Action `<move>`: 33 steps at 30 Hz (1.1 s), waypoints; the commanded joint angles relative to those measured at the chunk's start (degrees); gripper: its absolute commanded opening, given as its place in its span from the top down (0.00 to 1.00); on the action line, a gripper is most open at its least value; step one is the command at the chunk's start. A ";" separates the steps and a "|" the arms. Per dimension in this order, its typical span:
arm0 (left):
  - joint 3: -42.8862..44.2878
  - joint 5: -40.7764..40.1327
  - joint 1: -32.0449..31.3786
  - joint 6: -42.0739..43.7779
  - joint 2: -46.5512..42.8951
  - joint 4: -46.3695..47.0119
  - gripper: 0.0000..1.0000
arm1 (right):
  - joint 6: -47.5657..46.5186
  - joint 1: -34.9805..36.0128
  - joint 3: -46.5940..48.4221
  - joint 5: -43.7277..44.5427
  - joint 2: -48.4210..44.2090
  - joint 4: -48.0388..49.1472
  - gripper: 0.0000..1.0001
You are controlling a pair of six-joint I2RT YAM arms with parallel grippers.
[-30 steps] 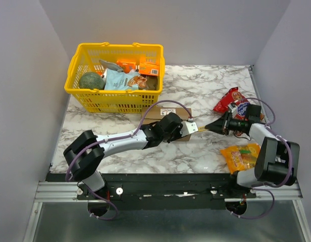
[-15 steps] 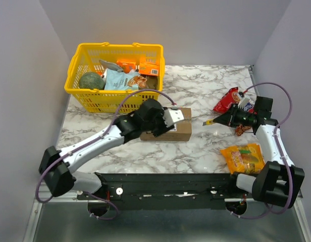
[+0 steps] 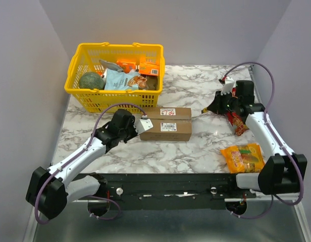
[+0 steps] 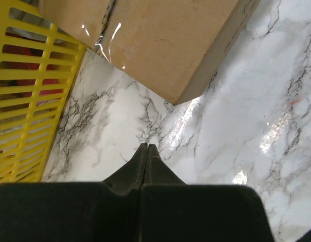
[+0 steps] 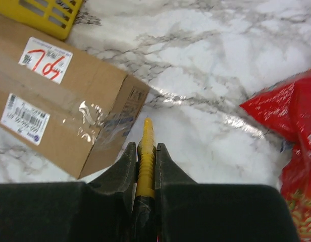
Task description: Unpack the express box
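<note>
The box [image 3: 165,123] lies flat on the desk [image 3: 196,85], about mid-way across and just in front of the basket [image 3: 115,101], long side running left to right. Clear tape runs along its top seam. I see a white sticker [image 5: 46,59] with a red scribble on its far half and a white barcode label [image 5: 25,118] on its near half. The print on both is too small for me to read.

My left arm [image 3: 90,148] reaches low across the desk from the near left. The left jaws are closed on nothing, and their tips point at the box's left end, just beside a bottom corner.

My right arm [image 3: 261,131] is stretched up the right side with its wrist turned inward. The right jaws grip a thin yellow tool [image 5: 146,151], whose tip points at the box's right end, near it but apart.

A red bag [image 3: 236,121] lies under that wrist, and an orange bag [image 3: 241,156] lies nearer me. I cannot make out their lettering.
</note>
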 commanded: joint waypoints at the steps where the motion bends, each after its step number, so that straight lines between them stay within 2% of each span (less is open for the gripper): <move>1: -4.32 -4.03 -2.48 2.56 2.13 11.64 1.00 | -3.61 2.19 5.58 11.04 6.65 4.76 1.00; 5: -8.37 -3.68 -3.19 2.03 2.49 21.46 0.98 | -6.07 2.55 8.22 11.32 11.56 6.53 1.00; 7: -8.99 -3.50 -3.19 2.20 3.36 22.81 0.96 | -7.21 3.33 8.92 9.91 12.80 6.79 1.00; 8: -8.91 -2.63 -3.19 2.38 4.15 23.16 0.88 | -7.56 3.69 9.80 7.82 13.33 6.71 1.00; 10: -7.95 -1.14 -3.80 3.17 4.95 22.73 0.81 | -8.36 5.35 10.33 6.66 14.65 6.71 1.00; 13: -4.10 3.60 -5.30 3.44 5.91 19.22 0.75 | -8.36 7.20 10.95 3.41 15.88 6.79 1.00; 14: -3.21 5.27 -7.30 3.44 6.53 17.21 0.68 | -8.45 7.64 10.95 2.79 16.14 6.88 1.00; 17: -0.48 8.61 -11.79 3.52 8.37 13.78 0.67 | -8.45 8.78 10.86 1.03 16.85 6.97 1.00; 18: 0.40 11.93 -15.02 4.13 8.90 12.37 0.66 | -8.45 8.96 10.86 0.77 16.94 6.97 1.00; 21: 3.74 16.09 -21.00 8.00 10.13 6.74 0.66 | -9.41 9.49 10.77 -1.33 16.68 5.48 1.00; 24: 6.29 16.45 -22.17 8.88 9.70 4.36 0.65 | -12.66 10.19 9.81 -6.24 15.36 4.24 1.00; 26: 6.12 12.07 -21.91 9.41 7.17 4.79 0.65 | -13.37 10.72 9.63 -8.02 15.27 4.94 1.00; 29: 4.46 11.70 -19.81 10.46 0.51 3.75 0.65 | -10.30 11.07 10.59 -5.23 15.45 7.14 1.00; 32: 2.00 9.88 -19.10 11.26 -6.27 2.42 0.62 | -9.15 10.81 12.88 5.04 13.17 5.66 0.99; 33: 1.29 8.12 -19.01 10.22 -7.26 2.60 0.61 | -9.41 10.89 14.19 11.33 11.94 4.69 1.00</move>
